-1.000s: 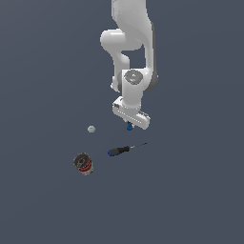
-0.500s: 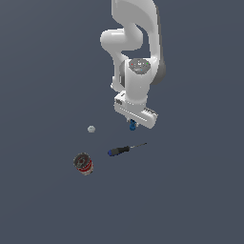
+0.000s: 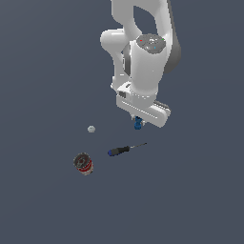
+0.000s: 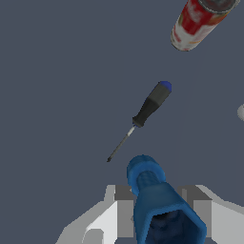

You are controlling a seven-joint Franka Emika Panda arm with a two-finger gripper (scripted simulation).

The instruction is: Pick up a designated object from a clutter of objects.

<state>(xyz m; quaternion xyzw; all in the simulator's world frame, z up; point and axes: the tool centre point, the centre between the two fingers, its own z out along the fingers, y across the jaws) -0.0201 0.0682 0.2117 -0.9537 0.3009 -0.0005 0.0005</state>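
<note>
1. We see the hand (image 3: 138, 122) hanging under the white arm (image 3: 143, 57) in the exterior view, above the dark grey surface (image 3: 47, 71).
2. The hand is closed on the blue knobbly piece (image 3: 138, 125), which sticks out just below it; in the wrist view the same piece (image 4: 155, 200) sits between the pale fingers (image 4: 102, 224), pressed from both sides.
3. In the exterior view the piece appears clear of the surface, though we cannot judge how high it hangs.
4. The screwdriver (image 3: 125, 149) lies flat on the surface near the piece, below it in the exterior view and apart from it, its blue-capped dark handle toward the exterior view's left and its thin shaft toward the right.
5. In the wrist view the screwdriver (image 4: 143, 116) lies at a slant, its shaft tip pointing past the left side of the held piece without touching it.
6. The small white ball (image 3: 91, 129) rests well to the exterior view's left of the hand.
7. The dark can with a red band (image 3: 83, 163) stands apart from the ball, nearer the picture's bottom, and left of the screwdriver's handle.
</note>
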